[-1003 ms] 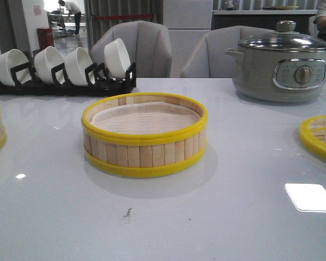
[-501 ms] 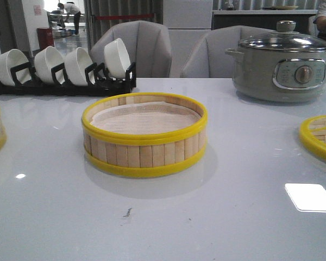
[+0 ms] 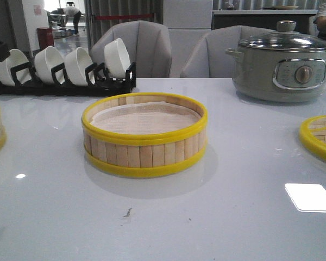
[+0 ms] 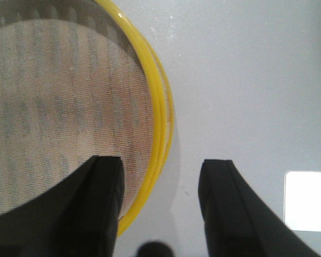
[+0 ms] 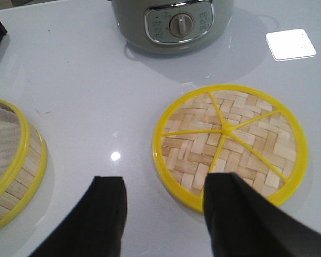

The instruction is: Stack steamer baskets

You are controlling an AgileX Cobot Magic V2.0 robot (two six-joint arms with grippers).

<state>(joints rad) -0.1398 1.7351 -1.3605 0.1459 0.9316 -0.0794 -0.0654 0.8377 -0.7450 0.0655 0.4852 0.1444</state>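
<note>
no legible writing on pot (image 3: pixel 282 65) panel

The centre steamer basket (image 3: pixel 144 136) is showing pale tan vertical slats between bright yellow rims, with an off-white cloth liner (image 3: pixel 144 118) inside. The lid (image 5: pixel 230 145) is displaying a woven straw-coloured herringbone — yellow rim, yellow spokes. The pot (image 3: pixel 282 64) is looking grey-green, the bowls (image 3: pixel 65 63) white in a black rack (image 3: pixel 65 84), the table (image 3: pixel 233 217) glossy pale grey.
</note>
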